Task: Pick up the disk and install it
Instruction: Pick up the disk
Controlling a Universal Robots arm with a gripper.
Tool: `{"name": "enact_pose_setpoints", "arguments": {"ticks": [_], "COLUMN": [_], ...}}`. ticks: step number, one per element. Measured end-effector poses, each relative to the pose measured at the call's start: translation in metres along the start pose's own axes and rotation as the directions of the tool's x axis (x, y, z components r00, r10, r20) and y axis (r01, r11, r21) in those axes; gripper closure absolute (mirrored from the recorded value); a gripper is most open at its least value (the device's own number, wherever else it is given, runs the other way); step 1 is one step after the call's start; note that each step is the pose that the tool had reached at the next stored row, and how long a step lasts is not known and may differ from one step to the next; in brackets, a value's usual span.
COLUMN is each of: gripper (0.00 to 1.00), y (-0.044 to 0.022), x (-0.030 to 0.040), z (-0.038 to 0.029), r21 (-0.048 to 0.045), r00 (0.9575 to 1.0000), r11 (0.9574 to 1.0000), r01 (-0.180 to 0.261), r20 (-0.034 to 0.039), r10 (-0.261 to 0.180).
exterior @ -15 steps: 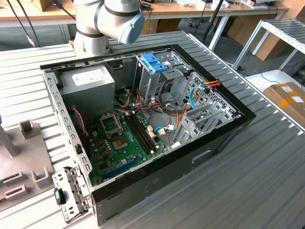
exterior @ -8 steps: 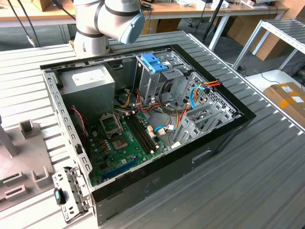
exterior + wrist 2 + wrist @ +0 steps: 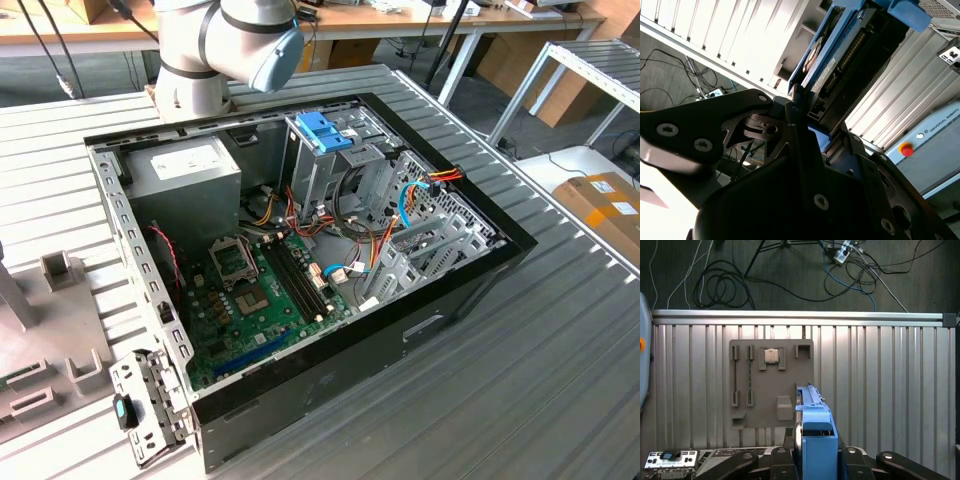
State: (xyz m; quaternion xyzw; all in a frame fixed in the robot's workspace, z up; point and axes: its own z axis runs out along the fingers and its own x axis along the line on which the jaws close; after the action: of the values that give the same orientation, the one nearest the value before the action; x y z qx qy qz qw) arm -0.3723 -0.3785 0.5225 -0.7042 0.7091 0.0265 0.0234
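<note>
**First wrist view: disk clamped in the end effector above the worktop**

First wrist view has the disk standing edge-on between the dark fingers of the end effector, its blue bracket facing the camera and the jaws closed against its two sides. Beyond it lies the ribbed metal worktop. On that sits a grey fixture plate carrying a small square processor chip. Past the worktop's far rail, cables lie looped on a dark floor.

In the second wrist view the same disk runs away from the end effector as a thin slab, with a strip of white label and the blue bracket along its edges. A light-blue teach pendant with a red button stands off to one side.

The exterior view takes in a joint of the arm, grey with a blue cap, rising at the far edge of the worktop behind an open computer case. Inside the case are a power-supply box, a green motherboard and a metal drive cage topped by a blue latch.
</note>
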Motion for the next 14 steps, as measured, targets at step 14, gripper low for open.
{"name": "enact_pose_setpoints", "arguments": {"ticks": [14], "gripper": [0.63], "y": [-0.0121], "x": [0.001], "z": [0.0007], "r21": [0.0], "r00": [1.0], "r11": [1.0], "r01": [0.0], "r20": [0.0], "r10": [0.0]}}
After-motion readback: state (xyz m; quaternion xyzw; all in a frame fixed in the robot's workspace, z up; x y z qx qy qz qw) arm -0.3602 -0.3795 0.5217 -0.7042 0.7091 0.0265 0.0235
